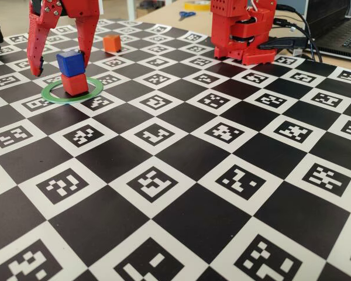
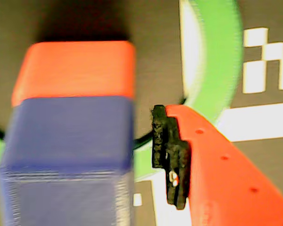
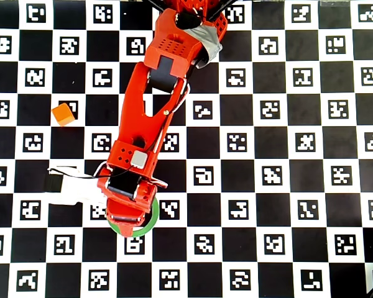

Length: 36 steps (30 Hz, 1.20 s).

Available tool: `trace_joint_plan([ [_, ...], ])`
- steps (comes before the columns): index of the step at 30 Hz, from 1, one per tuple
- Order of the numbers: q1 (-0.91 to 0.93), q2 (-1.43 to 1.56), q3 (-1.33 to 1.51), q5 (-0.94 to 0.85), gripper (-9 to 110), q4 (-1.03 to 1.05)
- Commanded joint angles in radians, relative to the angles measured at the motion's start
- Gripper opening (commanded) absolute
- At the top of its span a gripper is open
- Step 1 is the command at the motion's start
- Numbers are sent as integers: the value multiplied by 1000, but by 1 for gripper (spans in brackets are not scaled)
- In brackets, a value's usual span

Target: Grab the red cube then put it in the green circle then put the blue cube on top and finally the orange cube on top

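Observation:
The blue cube [image 1: 70, 62] sits on the red cube [image 1: 75, 84], and the stack stands inside the green circle [image 1: 52, 95] at the far left of the fixed view. My gripper [image 1: 59, 65] is open and straddles the blue cube. In the wrist view a gap shows between the blue cube [image 2: 68, 141] and the black fingertip [image 2: 170, 155]. Behind it lie the red cube [image 2: 75, 70] and the green circle [image 2: 217, 61]. The orange cube [image 1: 112, 43] sits alone behind the stack. From overhead the orange cube [image 3: 63, 114] lies left of the arm, which hides both stacked cubes. Only an arc of the green circle [image 3: 148, 225] shows.
The arm's red base [image 1: 241, 35] stands at the back of the checkered marker mat [image 1: 181, 175]. A laptop [image 1: 342, 32] and cables lie to its right, and scissors [image 1: 186, 15] lie behind the mat. A white wrist part [image 3: 68, 186] juts left of the gripper.

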Motion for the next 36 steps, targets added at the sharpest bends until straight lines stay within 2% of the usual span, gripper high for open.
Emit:
trace_joint_plan([
  [1, 15, 219, 5, 12, 46, 23],
  [18, 20, 606, 222, 5, 46, 152],
  [36, 356, 770, 499, 167, 45, 51],
])
